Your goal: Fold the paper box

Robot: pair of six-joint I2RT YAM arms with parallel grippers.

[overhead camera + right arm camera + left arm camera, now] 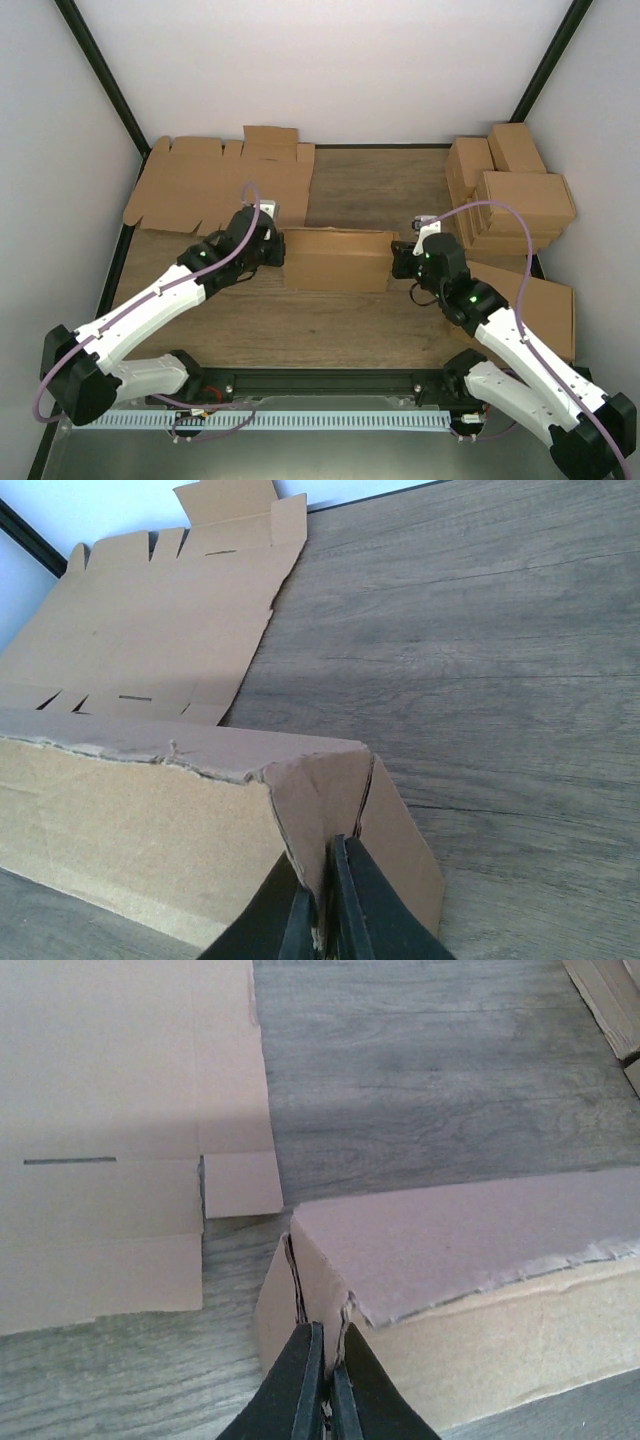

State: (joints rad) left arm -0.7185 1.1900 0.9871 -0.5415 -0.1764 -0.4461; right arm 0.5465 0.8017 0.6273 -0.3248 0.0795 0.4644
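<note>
The paper box (335, 258) lies on the wooden table between both arms, a shallow brown cardboard shape with its lid side up. My left gripper (272, 250) is at the box's left end, shut on the upright end flap (322, 1280); the black fingers (295, 1380) pinch the cardboard edge. My right gripper (400, 262) is at the right end, its jaws closed on that end's flap (330, 800), with an outer tab (405, 850) standing loose beside it. The box's long side wall (140, 820) faces the right wrist camera.
A bundle of flat die-cut cardboard sheets (215, 185) lies at the back left, close to the box's left end (100, 1110). Several closed brown cartons (510, 190) are stacked at the back right. A brown carton lies under the right arm.
</note>
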